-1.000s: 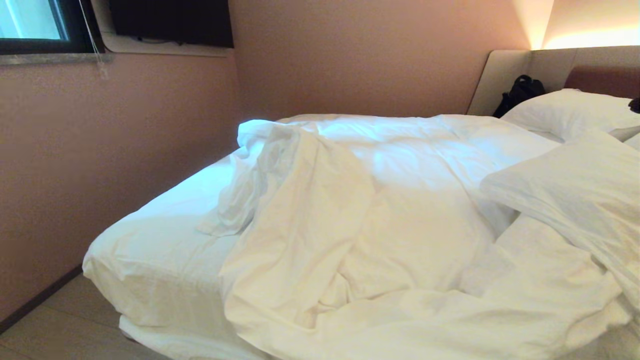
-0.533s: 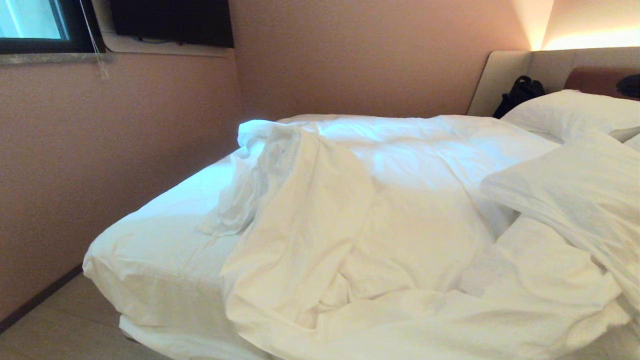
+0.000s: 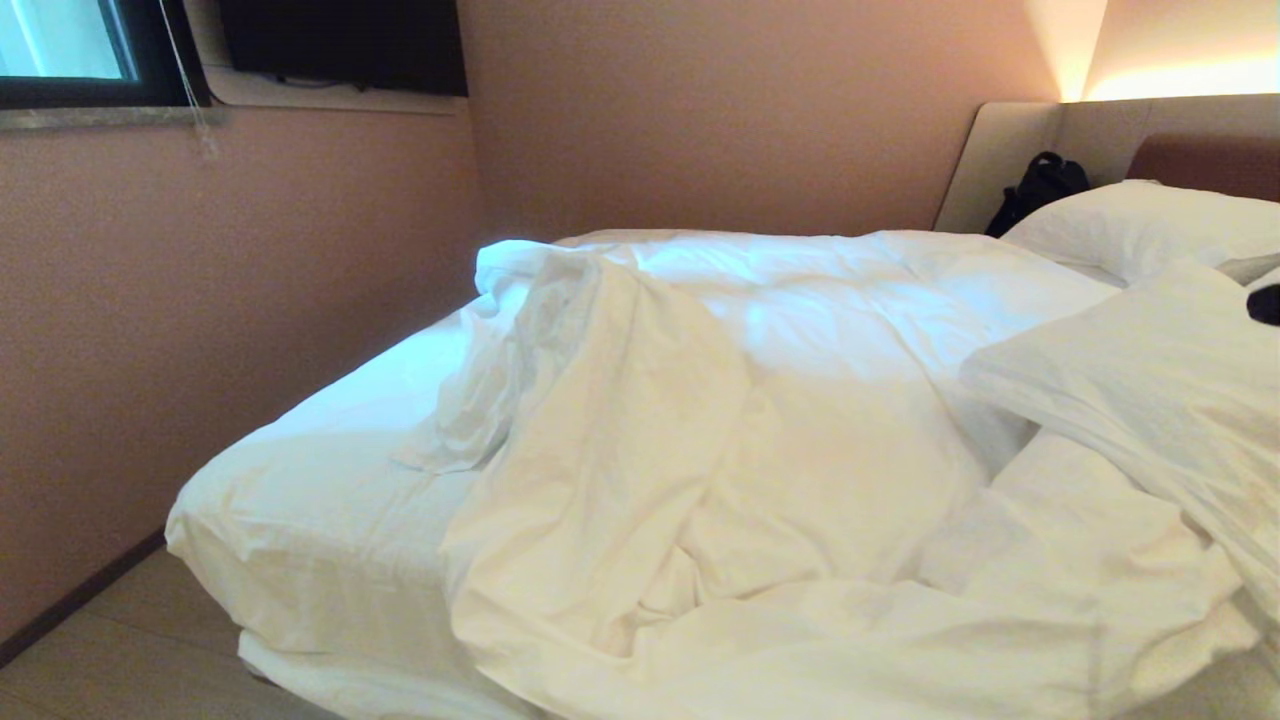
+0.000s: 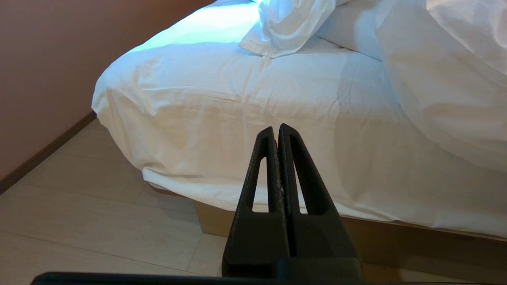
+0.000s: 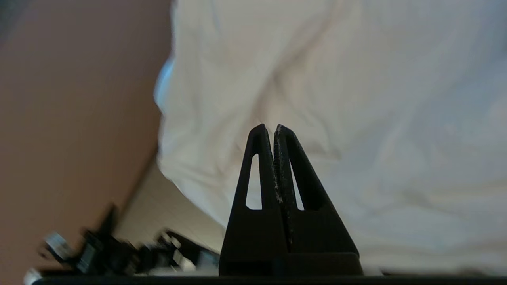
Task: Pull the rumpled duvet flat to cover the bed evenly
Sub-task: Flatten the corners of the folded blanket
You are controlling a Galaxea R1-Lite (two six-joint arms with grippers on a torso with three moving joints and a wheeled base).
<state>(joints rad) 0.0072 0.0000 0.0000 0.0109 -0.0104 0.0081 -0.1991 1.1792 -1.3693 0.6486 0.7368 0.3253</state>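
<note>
so the duvet (image 3: 760,440) is bunched toward the headboard side and near edge of the bed (image 3: 300,520), leaving the foot-end corner by the wall as bare sheet. its long fold runs from the far edge down to the near edge. right gripper (image 5: 268,127) hangs over white bedding at the right, jaws pressed together, holding nothing. left gripper (image 4: 274,128) sits low off the bed's near foot corner, jaws together too. i'd guess the left is nearer the bare corner.
</note>
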